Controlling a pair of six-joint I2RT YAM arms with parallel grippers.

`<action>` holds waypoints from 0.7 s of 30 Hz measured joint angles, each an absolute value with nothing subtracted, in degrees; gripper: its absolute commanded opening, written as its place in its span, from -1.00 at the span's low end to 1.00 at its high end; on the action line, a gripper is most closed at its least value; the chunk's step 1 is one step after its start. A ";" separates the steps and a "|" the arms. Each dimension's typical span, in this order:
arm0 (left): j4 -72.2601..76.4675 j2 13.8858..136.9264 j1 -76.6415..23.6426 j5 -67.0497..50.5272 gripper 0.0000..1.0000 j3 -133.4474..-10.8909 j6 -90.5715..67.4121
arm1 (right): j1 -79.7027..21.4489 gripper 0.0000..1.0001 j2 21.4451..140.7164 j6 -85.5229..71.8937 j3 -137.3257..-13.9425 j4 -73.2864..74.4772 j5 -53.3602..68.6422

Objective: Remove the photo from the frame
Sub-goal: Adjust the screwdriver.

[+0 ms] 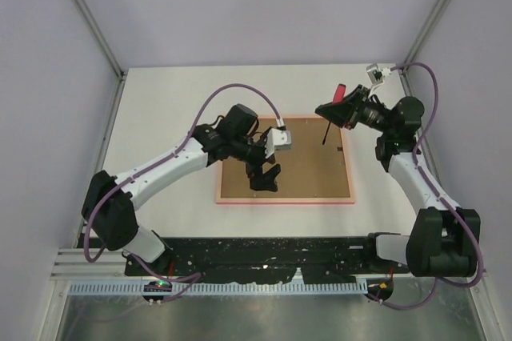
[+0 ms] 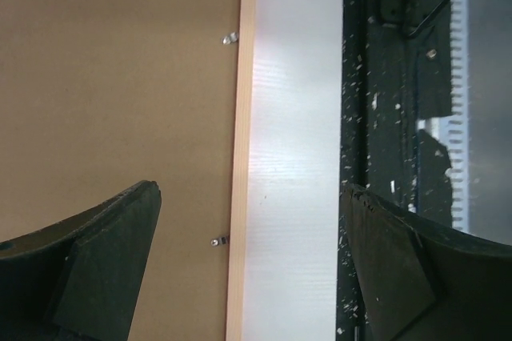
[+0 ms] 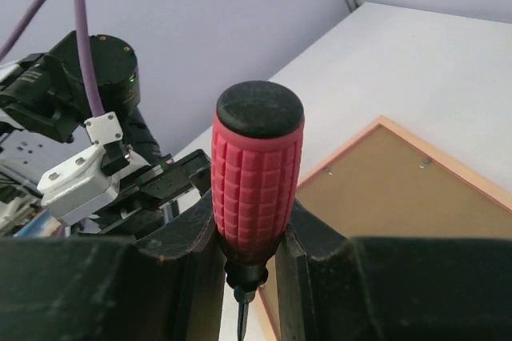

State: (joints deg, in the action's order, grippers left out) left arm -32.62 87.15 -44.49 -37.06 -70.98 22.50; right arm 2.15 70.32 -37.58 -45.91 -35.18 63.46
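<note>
Frame (image 1: 285, 200) beneath spread left claw (image 1: 264, 180)

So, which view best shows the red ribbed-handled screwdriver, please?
Right wrist: the red ribbed-handled screwdriver fills the centre, clamped in the right gripper. Top external shows it small; left wrist shows none of it.

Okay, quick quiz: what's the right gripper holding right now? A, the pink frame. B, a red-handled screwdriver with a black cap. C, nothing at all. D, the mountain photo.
B: the right gripper is shut on the red-handled screwdriver, ribbed plastic with a black cap, its thin shaft pointing down at the brown backing board.
</note>
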 measured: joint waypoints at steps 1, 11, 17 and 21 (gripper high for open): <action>-32.86 87.31 -44.21 -38.61 0.99 -71.88 21.21 | 1.37 -0.85 71.18 -41.60 -45.28 -40.10 63.66; -22.37 92.36 -37.87 -54.13 0.94 -79.66 -1.89 | -7.57 -0.84 77.23 -61.76 -42.28 -63.72 61.60; -12.12 97.34 -37.08 -57.58 0.76 -79.68 -17.21 | -9.06 -0.85 75.92 -63.44 -39.38 -67.09 57.76; -5.19 99.83 -37.21 -59.48 0.59 -79.68 -25.45 | -9.50 -0.84 74.76 -63.31 -37.10 -67.22 54.50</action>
State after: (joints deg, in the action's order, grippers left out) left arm -5.19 99.83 -37.21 -59.48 -79.68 -25.45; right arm -9.50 74.76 -63.31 -37.10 -67.22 54.50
